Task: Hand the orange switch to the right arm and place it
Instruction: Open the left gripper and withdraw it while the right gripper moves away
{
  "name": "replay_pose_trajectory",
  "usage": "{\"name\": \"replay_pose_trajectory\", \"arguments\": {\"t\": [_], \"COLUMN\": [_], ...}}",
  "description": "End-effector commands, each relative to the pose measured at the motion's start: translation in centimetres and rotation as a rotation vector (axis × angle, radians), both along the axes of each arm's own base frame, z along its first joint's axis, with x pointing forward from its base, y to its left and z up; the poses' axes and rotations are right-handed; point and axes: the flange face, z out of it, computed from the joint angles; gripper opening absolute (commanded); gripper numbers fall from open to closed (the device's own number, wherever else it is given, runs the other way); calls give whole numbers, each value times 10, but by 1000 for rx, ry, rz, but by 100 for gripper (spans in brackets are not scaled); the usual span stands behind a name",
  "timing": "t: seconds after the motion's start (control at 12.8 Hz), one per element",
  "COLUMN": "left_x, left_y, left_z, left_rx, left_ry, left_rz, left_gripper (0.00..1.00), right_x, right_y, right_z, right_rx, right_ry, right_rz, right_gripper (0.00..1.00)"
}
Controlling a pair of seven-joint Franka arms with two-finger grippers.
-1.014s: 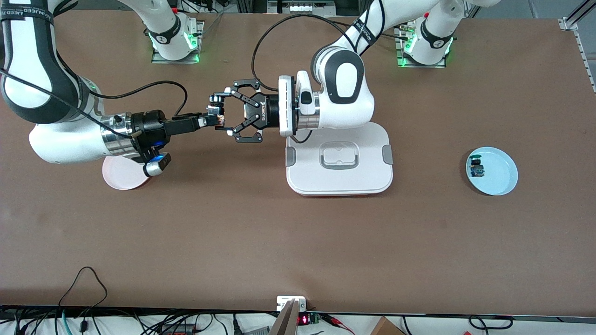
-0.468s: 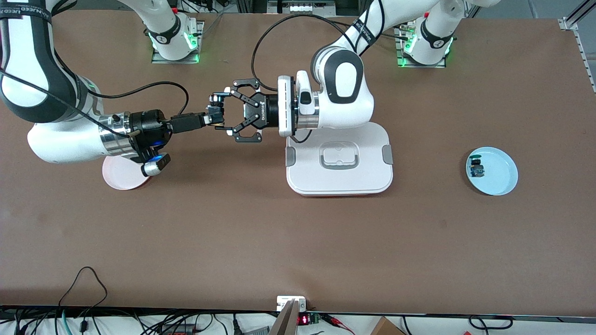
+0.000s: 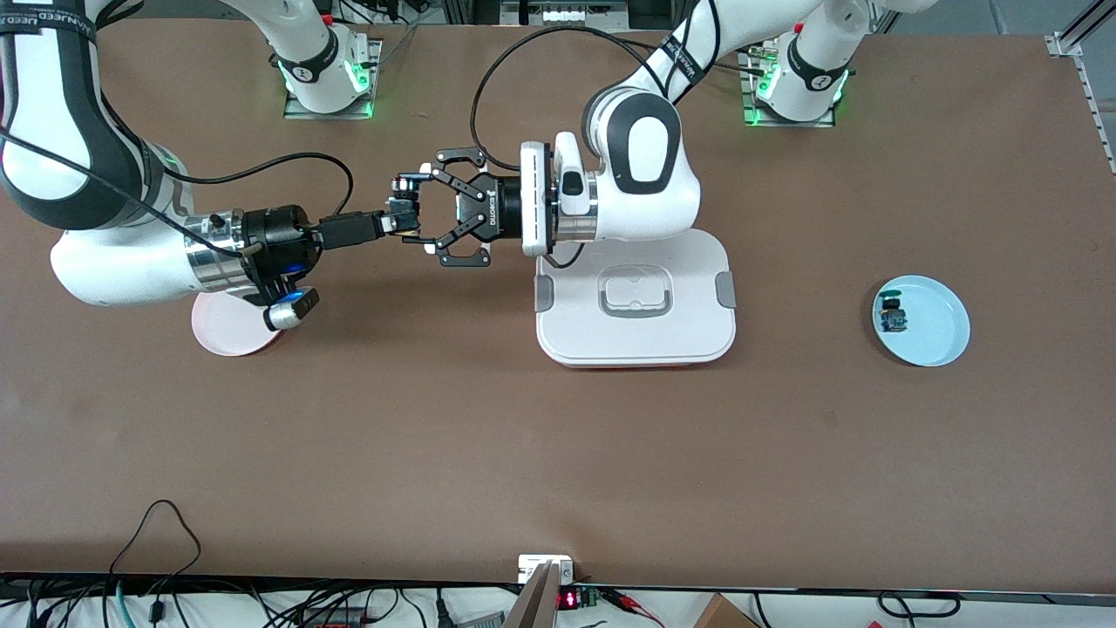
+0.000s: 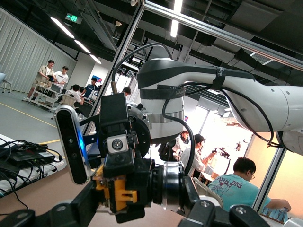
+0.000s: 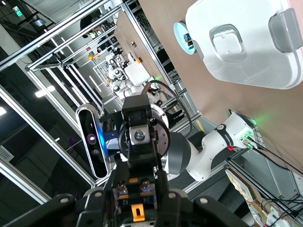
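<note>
1. The left end effector [image 3: 417, 218] and the right end effector [image 3: 403, 218] meet tip to tip in the air, above the bare tabletop [image 3: 558, 453] between the white lidded box [image 3: 635, 301] and the pink plate [image 3: 228, 330].
2. The orange switch [image 3: 408, 223] sits at that meeting point; only a small dark body with an orange end shows.
3. The left end effector's black linkage fingers are wide apart but closed on the orange switch.
4. The right end effector's slim straight fingers are also pinched in on the orange switch, so both hold it at once.
5. The right arm [image 3: 105, 253] reaches out above the pink plate, which it partly covers.
6. A light blue plate [image 3: 937, 336] lies well apart from the white lidded box, toward the left arm's end of the tabletop, and carries a small blue-and-green module [image 3: 893, 317].
</note>
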Motion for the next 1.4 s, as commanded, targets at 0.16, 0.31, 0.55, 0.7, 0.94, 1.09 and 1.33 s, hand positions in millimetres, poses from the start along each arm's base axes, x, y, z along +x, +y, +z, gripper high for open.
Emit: {"name": "replay_pose_trajectory", "arguments": {"t": [0.16, 0.31, 0.55, 0.7, 0.94, 1.09, 1.33], "left_x": [24, 32, 71, 106, 145, 161, 173], "left_y": [27, 39, 97, 158, 254, 326, 410], "left_z": [13, 18, 11, 13, 6, -22, -44], "left_rx": [-7, -10, -55, -80, -129, -45, 96], "left_ry": [-28, -34, -78, -209, -319, -341, -408], "left_rz": [50, 61, 64, 61, 32, -7, -115], "left_gripper": [100, 100, 100, 100, 100, 100, 100], "right_x": [-3, -2, -2, -1, 1, -2, -6], "right_y": [2, 2, 0, -3, -20, -37, -65], "right_z": [10, 11, 12, 11, 9, 7, -5], "right_rx": [7, 4, 5, -3, -23, -94, -204], "right_ry": [5, 2, -3, -21, -69, -190, -274], "right_rz": [-4, -6, -10, -9, -14, 39, 111], "right_gripper": [6, 5, 3, 1, 1, 0, 0]}}
